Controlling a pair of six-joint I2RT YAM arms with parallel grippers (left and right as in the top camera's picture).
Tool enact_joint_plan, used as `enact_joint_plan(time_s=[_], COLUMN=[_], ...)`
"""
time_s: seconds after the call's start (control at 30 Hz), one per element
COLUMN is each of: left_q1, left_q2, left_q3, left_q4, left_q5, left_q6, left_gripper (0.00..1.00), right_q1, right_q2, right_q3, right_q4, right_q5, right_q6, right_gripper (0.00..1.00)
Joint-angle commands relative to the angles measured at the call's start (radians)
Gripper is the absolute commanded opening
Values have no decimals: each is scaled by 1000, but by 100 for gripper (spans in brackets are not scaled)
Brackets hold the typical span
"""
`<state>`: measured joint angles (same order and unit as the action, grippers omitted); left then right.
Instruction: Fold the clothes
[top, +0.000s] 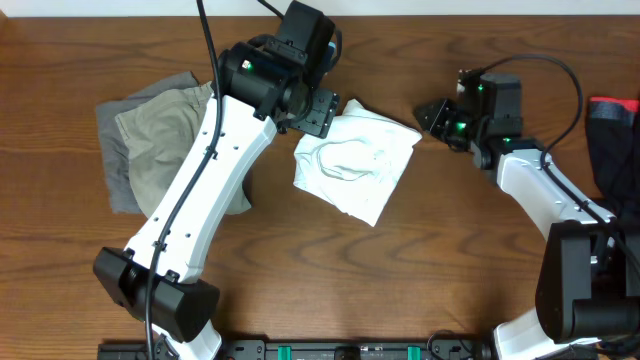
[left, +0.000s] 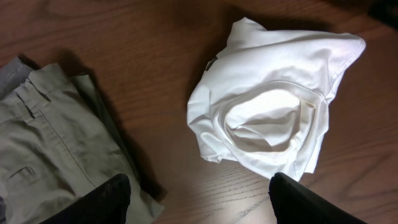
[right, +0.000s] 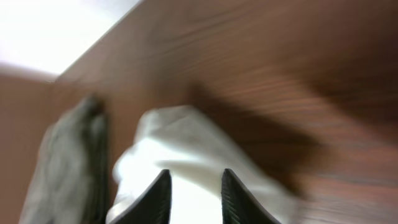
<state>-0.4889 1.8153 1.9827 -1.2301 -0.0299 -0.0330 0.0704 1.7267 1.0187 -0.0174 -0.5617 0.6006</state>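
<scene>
White T-shirt: it lies in a crumpled heap near the middle of the surface, between the two arms; the round neck hole faces up and nothing holds it
Left end effector: its two dark fingers are spread wide with only bare wood between them; from above it sits over the top left corner of the T-shirt, well above the cloth and not touching it
Right end effector: its two fingers are a little apart with a small gap and nothing in it; the wrist picture is blurry; from above it is just beside the top right corner of the T-shirt
Khaki shorts: they lie flat on the left side of the surface, partly under the left arm, with a strip of bare wood between them and the T-shirt
Grey piece: it lies under the khaki shorts and sticks out along their left side and top
Black garments: they are in a pile at the right edge of the surface, beside the right arm, with a bit of red cloth on top; well apart from the T-shirt
</scene>
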Motion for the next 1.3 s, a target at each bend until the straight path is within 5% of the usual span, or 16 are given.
enact_joint_plan(time_s=[0.0,0.23,0.47,0.73,1.03,1.27], left_q1=[3,28,99,119,119,119], left_q2=[3,2,0,0,0,0], left_q3=[4,5,5,5,5,5], left_q4=[-3,2,-12,-3,-12,-13], left_q5=[-8,-13,-11,-5,-5,-4], left_q6=[-5,17,-33,-32,-32,-32], left_gripper=[73,73,73,73,73,73], right_q1=[13,123,262,331,350,350], right_q2=[-26,-26,-26,-26,-26,-25], right_q3=[6,6,6,6,6,6], right_q4=[-1,-129,-330,-405,-405,-429], right_q5=[-380,-425,-71,126,181,284], right_q6=[-193,-534,-696,-702,-690,-677], right_gripper=[32,47,51,54,40,49])
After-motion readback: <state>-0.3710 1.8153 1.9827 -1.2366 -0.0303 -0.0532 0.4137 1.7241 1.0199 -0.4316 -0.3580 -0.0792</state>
